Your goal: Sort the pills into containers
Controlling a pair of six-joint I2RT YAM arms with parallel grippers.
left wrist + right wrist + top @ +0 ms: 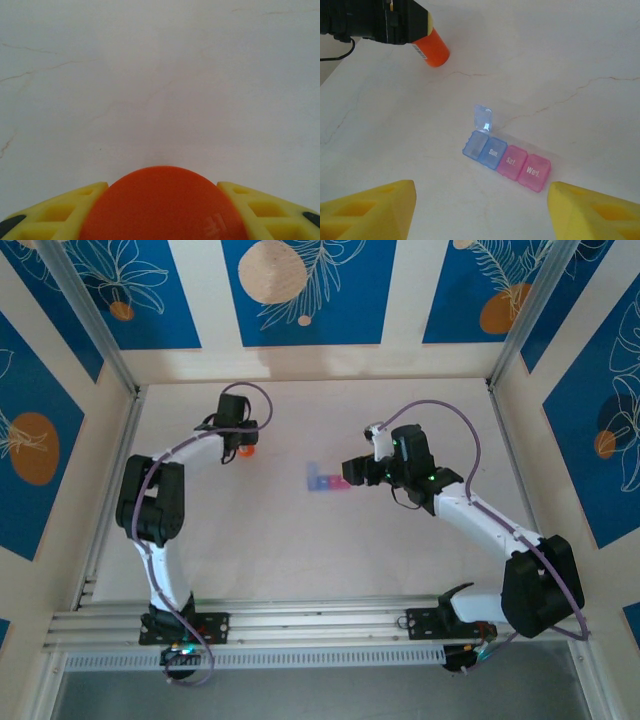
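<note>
- Left gripper [160, 189] clamped on orange cylindrical bottle [162, 207], probably plastic.
- Right gripper [481, 192] spread wide; translucent blue-pink pill-box strip [507, 159] at twelve o'clock, end lid [483, 118] raised.

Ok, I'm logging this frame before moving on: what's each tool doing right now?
Left tool: closed on the orange bottle.
Right tool: open, holding nothing.

Pill-box strip [510, 161], two blue and two pink sections, end blue lid raised, lying flat
</note>
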